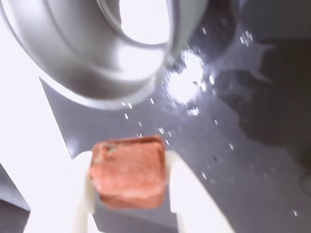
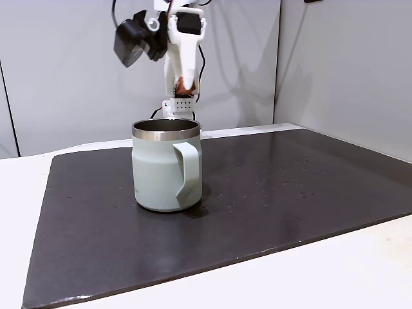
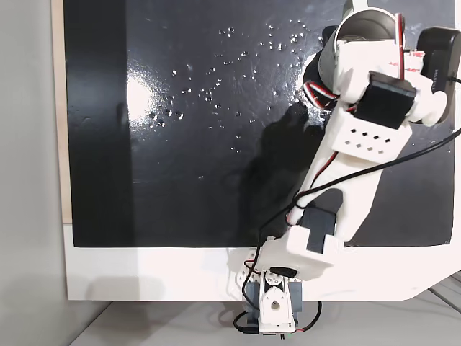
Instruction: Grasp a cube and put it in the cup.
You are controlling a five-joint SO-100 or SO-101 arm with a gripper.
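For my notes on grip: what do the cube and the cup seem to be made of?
The cube, held in the tool: reddish-brown, matte and mottled, perhaps foam or rubber; hard to tell. The cup: a pale green matte coat outside, shiny bare steel at the rim and inside, judging by the bright reflections in the wrist view.

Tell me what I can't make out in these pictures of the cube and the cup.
- Cup in the wrist view: blurred, cut off by the top edge, washed out by glare.
- Cup in a fixed view from above: mostly covered by the arm, so its inside is hidden.
- Cube in a fixed view from the side: too small to judge; clearer in the tool up close.
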